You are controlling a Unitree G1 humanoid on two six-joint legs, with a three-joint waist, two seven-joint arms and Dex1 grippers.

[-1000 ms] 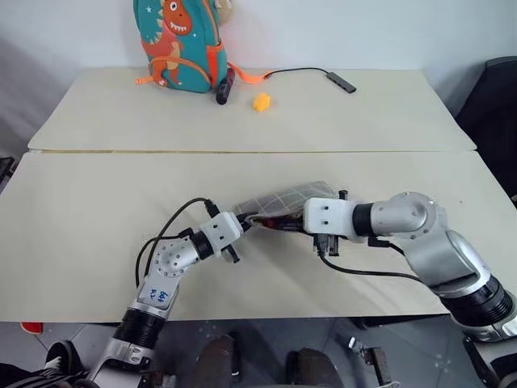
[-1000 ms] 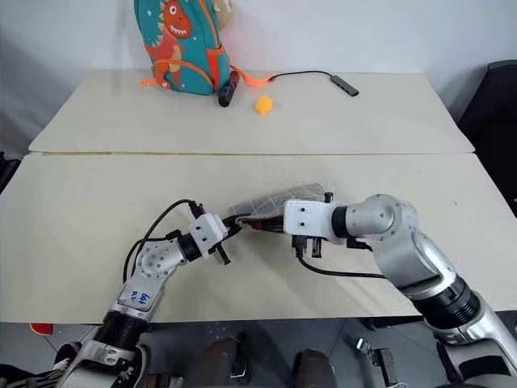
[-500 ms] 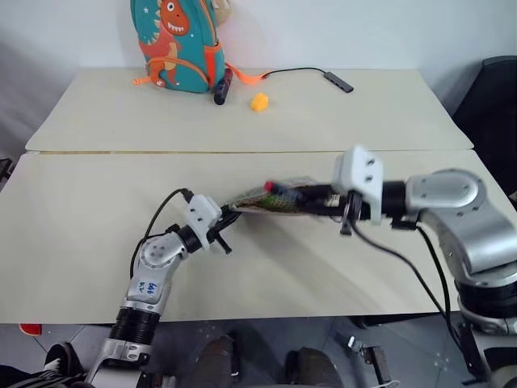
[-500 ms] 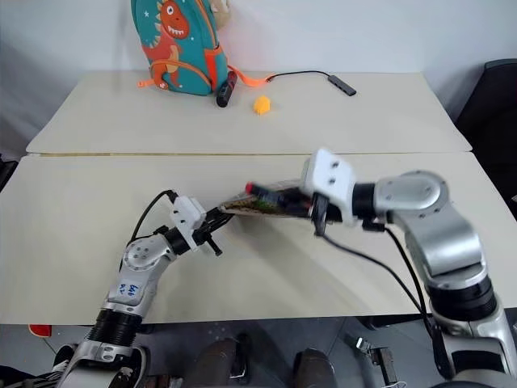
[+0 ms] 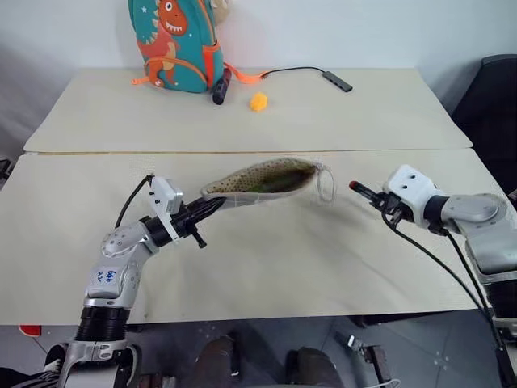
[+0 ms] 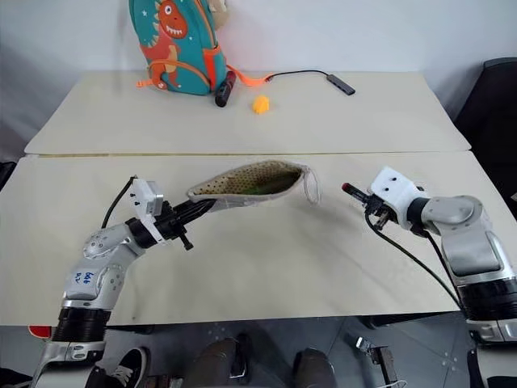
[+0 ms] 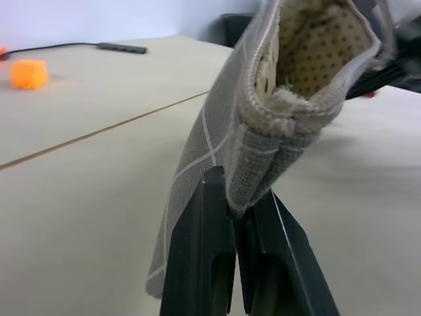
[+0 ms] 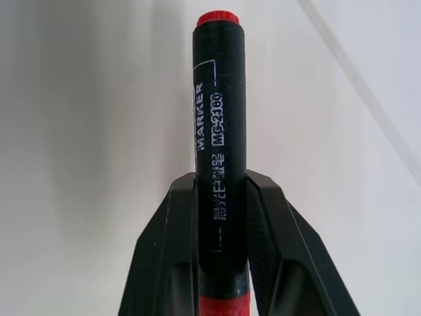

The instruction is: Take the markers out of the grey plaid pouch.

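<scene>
My left gripper [image 5: 213,206] is shut on one corner of the grey plaid pouch [image 5: 258,176] and holds it clear of the table. The pouch's mouth gapes upward, showing the dotted tan lining [image 7: 316,46] and a greenish shape inside. Its clear ring pull [image 5: 325,184] hangs from the right end. Well to the right of the pouch, my right gripper [image 5: 380,200] is shut on a marker [image 5: 362,191] with a black barrel and a red end [image 8: 220,99]. The marker points back toward the pouch and is fully outside it.
At the back of the far table stand a teal dinosaur backpack [image 5: 174,40], a dark stubby cylinder [image 5: 220,87], an orange cube [image 5: 258,101] and a black cable with a hub [image 5: 338,81]. A seam [image 5: 242,151] divides the two tables.
My right gripper drew the marker out of the pouch and swung away to the right. My left gripper moved left and up, rolling the pouch so that its mouth faces up.
</scene>
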